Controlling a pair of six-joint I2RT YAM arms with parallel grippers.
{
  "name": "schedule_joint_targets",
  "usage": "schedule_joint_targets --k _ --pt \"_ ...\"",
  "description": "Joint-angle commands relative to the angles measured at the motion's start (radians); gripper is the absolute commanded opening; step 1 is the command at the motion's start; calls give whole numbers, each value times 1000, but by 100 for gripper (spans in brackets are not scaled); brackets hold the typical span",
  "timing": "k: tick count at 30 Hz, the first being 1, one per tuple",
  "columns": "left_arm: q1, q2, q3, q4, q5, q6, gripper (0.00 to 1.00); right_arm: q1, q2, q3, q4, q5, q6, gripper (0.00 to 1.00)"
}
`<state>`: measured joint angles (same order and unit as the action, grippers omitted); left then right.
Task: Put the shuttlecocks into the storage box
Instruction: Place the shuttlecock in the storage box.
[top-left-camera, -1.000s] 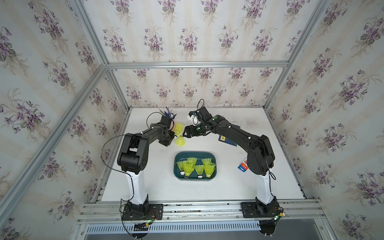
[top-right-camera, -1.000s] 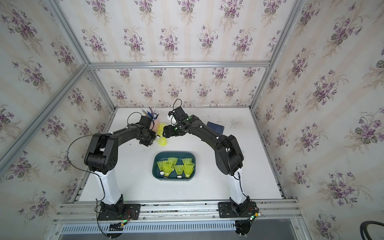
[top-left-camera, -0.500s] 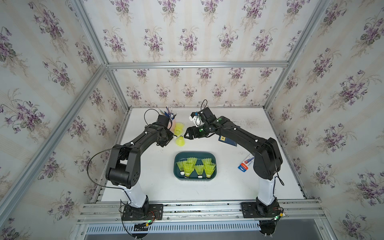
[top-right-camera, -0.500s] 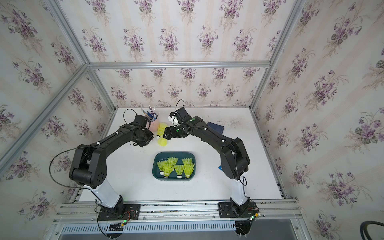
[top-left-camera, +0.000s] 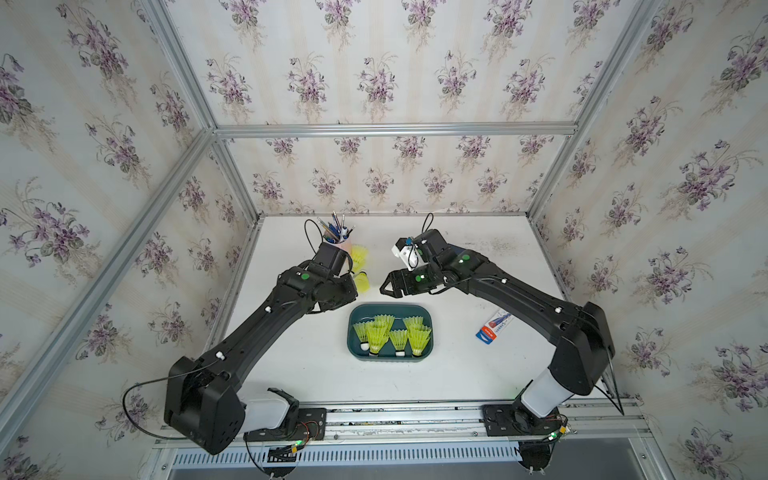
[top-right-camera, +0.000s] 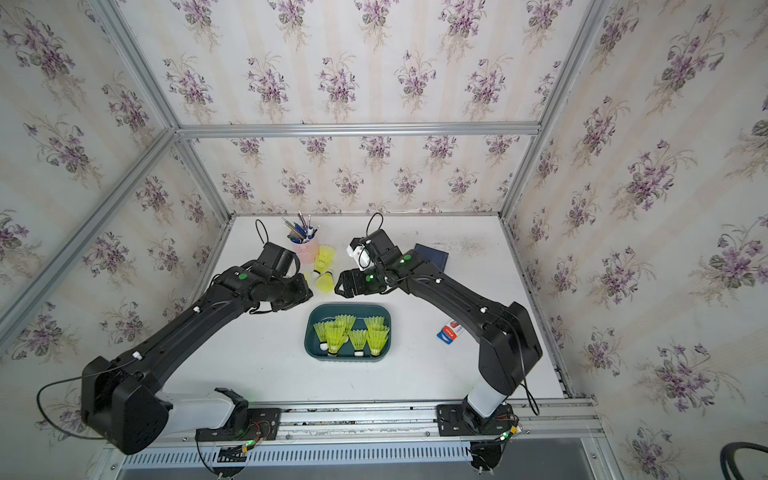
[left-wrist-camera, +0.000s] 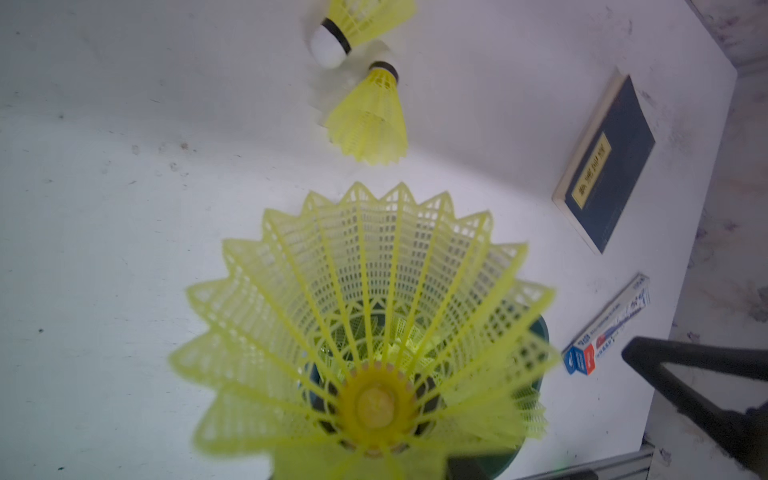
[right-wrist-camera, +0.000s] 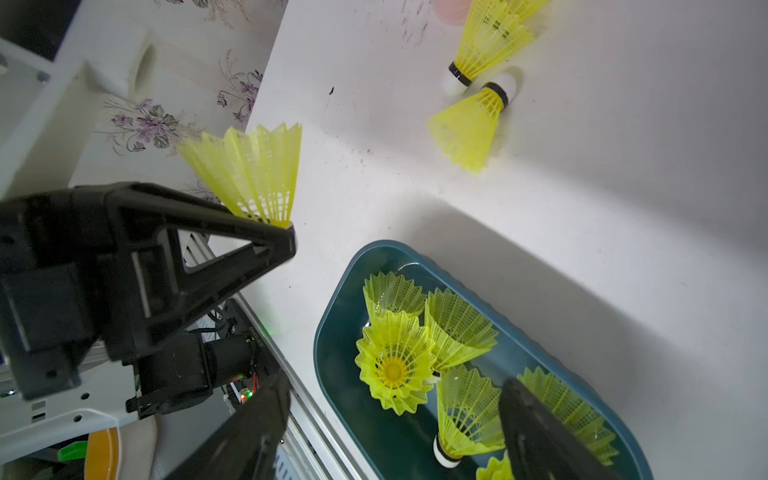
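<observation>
Storage box on the white table already has about six shuttlecocks standing inside. Left gripper is clamped on a seventh shuttlecock, just off the box's far corner. Right gripper hangs nearby, jaws apart and empty. Two loose shuttlecocks lie by the pink pen cup, still to collect, I'd say.

The shuttlecocks are bright yellow-green with white tips and a thin black band. The storage box is dark teal. The table is white. The walls are cream with purple flowers. The far cup is pink, and the book is dark blue with a yellow label. The arms are black.
</observation>
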<state>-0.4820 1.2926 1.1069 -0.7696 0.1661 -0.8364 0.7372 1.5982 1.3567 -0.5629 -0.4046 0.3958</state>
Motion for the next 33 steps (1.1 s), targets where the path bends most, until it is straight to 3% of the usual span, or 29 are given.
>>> schedule_joint_targets --k 1,10,18,33 --pt "-82 -48 -9 -18 23 57 29 9 -77 -55 -30 32 45 81" --pt "-323 -156 -122 108 -25 6 29 37 -330 -249 -101 34 114 81" --pt "-493 -102 -162 180 -135 -73 29 37 -474 -372 -162 -11 123 80" --pt "-613 76 -144 223 -271 -194 29 38 -546 -518 -126 -45 174 80"
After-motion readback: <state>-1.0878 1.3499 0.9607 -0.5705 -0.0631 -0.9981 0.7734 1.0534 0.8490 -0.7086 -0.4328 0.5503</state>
